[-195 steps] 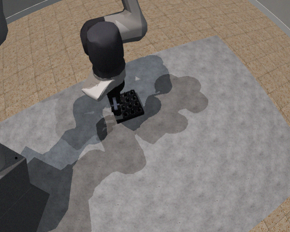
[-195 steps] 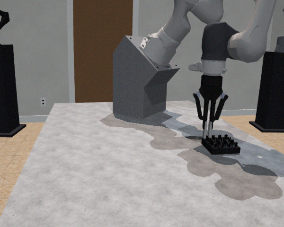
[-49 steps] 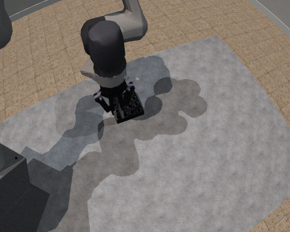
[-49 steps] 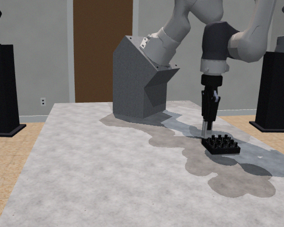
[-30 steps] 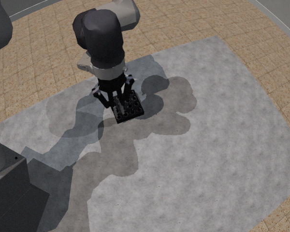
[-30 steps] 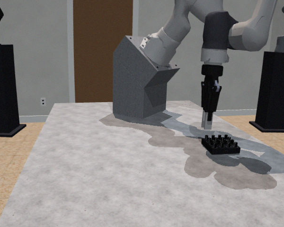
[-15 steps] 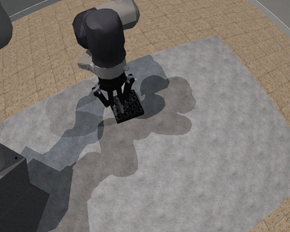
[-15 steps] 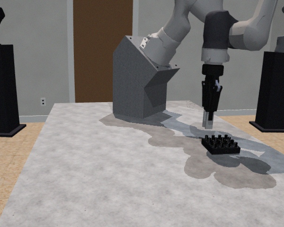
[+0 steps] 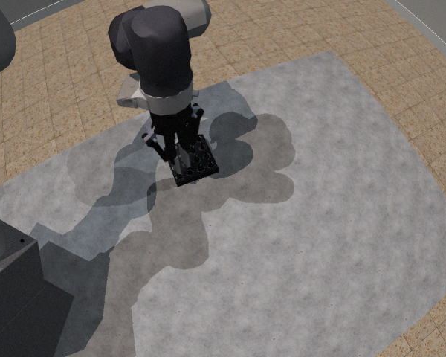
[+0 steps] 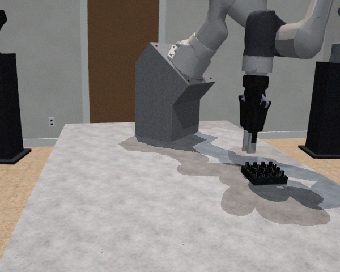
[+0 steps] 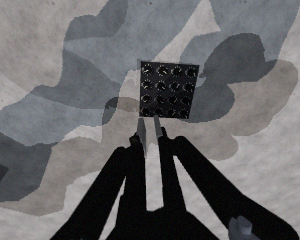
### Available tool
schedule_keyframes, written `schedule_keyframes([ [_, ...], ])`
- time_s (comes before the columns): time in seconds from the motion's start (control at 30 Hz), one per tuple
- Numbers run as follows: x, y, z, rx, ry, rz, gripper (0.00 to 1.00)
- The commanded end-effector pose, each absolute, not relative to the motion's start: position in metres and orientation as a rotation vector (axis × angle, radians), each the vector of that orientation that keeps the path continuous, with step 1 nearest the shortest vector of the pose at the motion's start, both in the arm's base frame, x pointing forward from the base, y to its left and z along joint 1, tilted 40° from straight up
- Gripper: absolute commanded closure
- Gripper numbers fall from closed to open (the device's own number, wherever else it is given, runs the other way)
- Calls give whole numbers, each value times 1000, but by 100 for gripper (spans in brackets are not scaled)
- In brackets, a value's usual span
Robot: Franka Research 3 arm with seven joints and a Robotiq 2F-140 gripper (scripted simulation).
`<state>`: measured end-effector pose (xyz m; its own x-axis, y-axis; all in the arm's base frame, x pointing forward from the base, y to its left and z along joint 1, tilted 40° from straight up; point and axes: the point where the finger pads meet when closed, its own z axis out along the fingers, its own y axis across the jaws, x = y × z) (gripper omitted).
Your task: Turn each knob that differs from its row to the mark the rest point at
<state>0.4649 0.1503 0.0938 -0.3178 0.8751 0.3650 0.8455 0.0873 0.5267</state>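
Observation:
The black knob box (image 9: 214, 169) (image 10: 270, 180) (image 11: 168, 92) stands flat on the table, with four rows of four black knobs upright on its top. Pale marks ring the knobs in the wrist view, but the printed names and the exact pointing of the lines are too small to read. My gripper (image 9: 181, 164) (image 10: 248, 151) (image 11: 149, 123) points down, its fingers a narrow gap apart with nothing between them. In the exterior view the fingertips hang clear above the knobs. In the top view the fingers hide part of the box.
The grey robot base (image 9: 12, 307) (image 10: 155, 105) stands on the table (image 9: 292, 245) (image 10: 111, 204). The arm's shadows lie over and around the box. Two black pedestals (image 10: 3, 102) (image 10: 327, 111) stand beyond the table in the exterior view. The table's edge lies behind the box in the top view.

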Motion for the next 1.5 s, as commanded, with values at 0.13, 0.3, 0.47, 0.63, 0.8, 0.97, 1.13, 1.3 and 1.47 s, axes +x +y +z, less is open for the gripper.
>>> schedule_keyframes([
  [0.13,464,151,95,1554,2380,1048,88],
  [0.3,464,150,97,1422,2425,1030,88],
  [0.47,464,149,98,1324,2456,1015,88],
  [0.63,464,149,99,1226,2483,999,88],
  [0.8,464,148,100,1134,2506,982,88],
  [0.97,464,148,100,1035,2528,963,88],
  [1.13,463,148,101,936,2547,944,88],
  [1.3,463,147,102,842,2562,924,88],
  [1.47,462,147,102,744,2576,902,88],
])
